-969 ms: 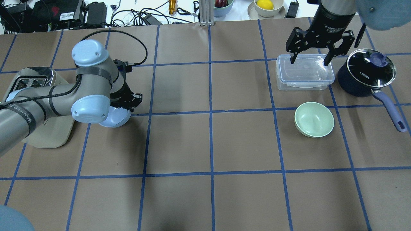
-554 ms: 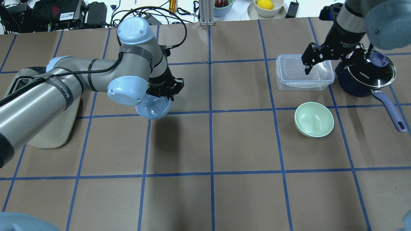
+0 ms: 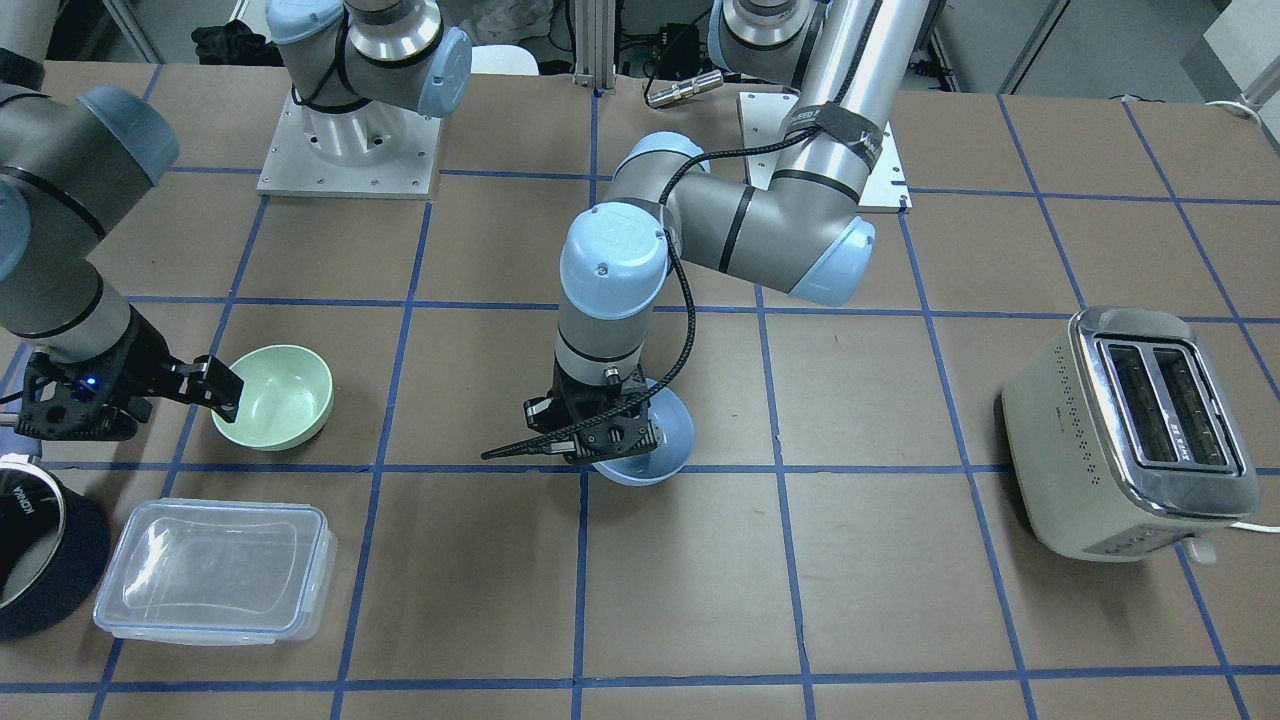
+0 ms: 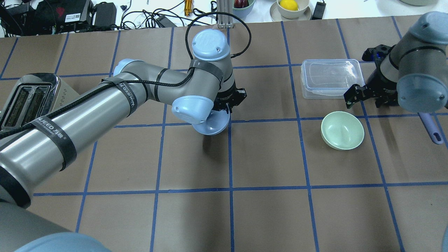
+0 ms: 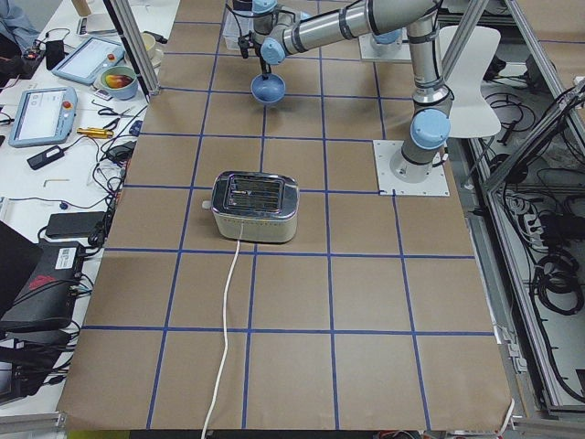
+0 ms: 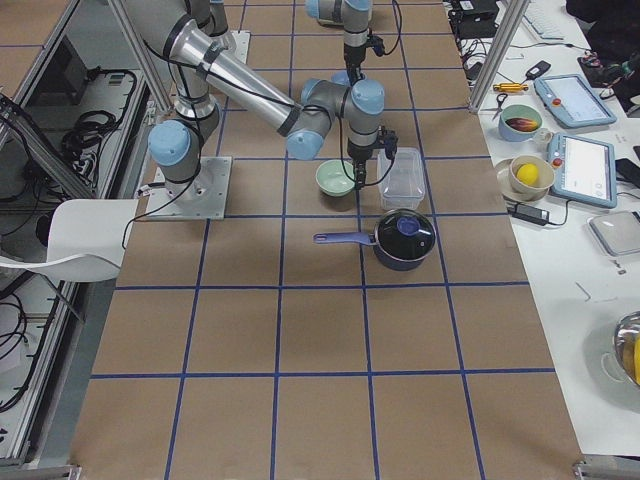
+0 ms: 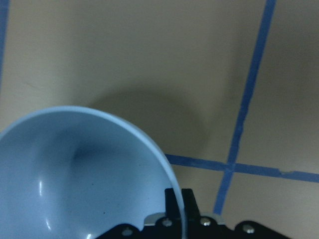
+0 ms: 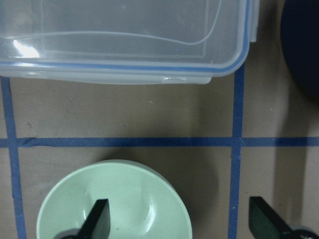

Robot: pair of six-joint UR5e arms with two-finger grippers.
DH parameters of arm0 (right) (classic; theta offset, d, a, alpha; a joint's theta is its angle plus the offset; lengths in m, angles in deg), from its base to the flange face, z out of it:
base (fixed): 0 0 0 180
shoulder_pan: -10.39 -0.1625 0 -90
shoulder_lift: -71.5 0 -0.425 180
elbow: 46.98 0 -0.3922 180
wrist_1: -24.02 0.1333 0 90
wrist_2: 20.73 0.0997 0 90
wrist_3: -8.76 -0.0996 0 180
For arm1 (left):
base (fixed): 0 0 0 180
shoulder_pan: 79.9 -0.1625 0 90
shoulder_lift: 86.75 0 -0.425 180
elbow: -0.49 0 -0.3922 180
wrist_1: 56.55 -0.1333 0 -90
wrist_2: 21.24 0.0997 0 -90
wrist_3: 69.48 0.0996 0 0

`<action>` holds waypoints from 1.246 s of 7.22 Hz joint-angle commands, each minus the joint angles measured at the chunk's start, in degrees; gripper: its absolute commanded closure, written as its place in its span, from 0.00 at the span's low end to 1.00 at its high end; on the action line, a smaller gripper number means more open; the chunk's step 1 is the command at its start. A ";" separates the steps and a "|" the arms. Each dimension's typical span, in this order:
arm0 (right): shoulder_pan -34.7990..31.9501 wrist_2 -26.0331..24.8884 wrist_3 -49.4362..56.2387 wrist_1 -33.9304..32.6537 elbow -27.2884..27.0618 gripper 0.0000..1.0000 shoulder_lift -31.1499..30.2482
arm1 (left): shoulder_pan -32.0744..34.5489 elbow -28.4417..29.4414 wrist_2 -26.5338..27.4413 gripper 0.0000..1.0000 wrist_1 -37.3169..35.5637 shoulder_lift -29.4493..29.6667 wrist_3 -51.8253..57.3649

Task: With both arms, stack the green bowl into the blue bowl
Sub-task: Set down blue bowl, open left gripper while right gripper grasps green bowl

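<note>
The green bowl (image 4: pixel 342 130) sits upright on the table's right half; it also shows in the front view (image 3: pixel 275 395) and the right wrist view (image 8: pixel 114 199). My right gripper (image 4: pixel 367 99) hangs open just behind it, between it and the clear container. One of its fingers (image 8: pixel 97 221) is over the bowl and the other is past the rim. My left gripper (image 4: pixel 227 108) is shut on the rim of the blue bowl (image 4: pixel 213 124) and holds it tilted just above the table's middle. The blue bowl also shows in the front view (image 3: pixel 655 440) and the left wrist view (image 7: pixel 75 174).
A clear lidded container (image 4: pixel 330 77) lies behind the green bowl. A dark navy saucepan (image 3: pixel 40 560) stands at the far right, its handle (image 4: pixel 430 127) pointing towards the robot. A toaster (image 4: pixel 28 101) stands at the far left. Bowls and cables lie beyond the table's far edge.
My left arm has carried the blue bowl rightwards from beside the toaster to the table's middle. My right gripper has moved from over the clear container to just behind the green bowl.
</note>
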 commanded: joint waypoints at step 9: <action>0.72 0.88 -5.48 4.18 0.93 1.00 2.50 | -17.24 2.49 -0.41 0.00 8.72 -9.92 28.23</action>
